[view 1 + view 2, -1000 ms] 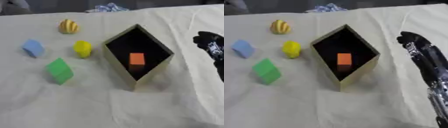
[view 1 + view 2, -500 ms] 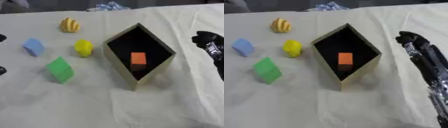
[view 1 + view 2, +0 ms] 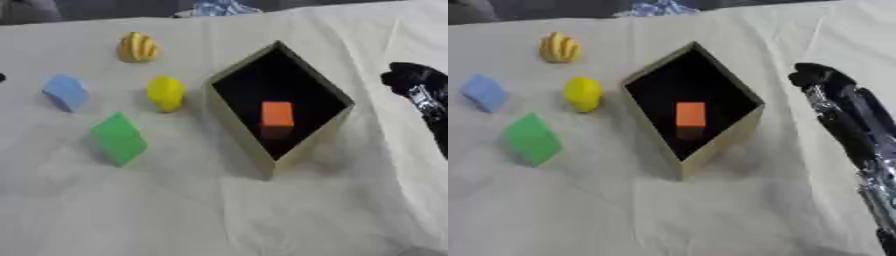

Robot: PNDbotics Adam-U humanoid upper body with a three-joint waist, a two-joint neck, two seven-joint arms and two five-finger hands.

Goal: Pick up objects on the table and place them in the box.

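Observation:
An open tan box [image 3: 745, 117] stands as a diamond mid-table, with an orange block [image 3: 690, 114] on its dark floor. To its left lie a yellow rounded piece [image 3: 582, 93], a striped yellow piece [image 3: 559, 48], a blue block [image 3: 485, 92] and a green block [image 3: 532, 139]. My right hand [image 3: 820, 79] hovers to the right of the box, apart from it, holding nothing that shows. A dark sliver of my left hand [image 3: 2, 77] shows at the left edge, near the blue block [image 3: 66, 92].
A cream cloth [image 3: 667, 210] covers the table. A crumpled blue-white thing [image 3: 658, 7] lies at the far edge behind the box. My right forearm [image 3: 859, 145] runs down the right side.
Dark parts of my left hand came in at the left edge half a second ago; only one small sliver shows now. My right hand has barely moved.

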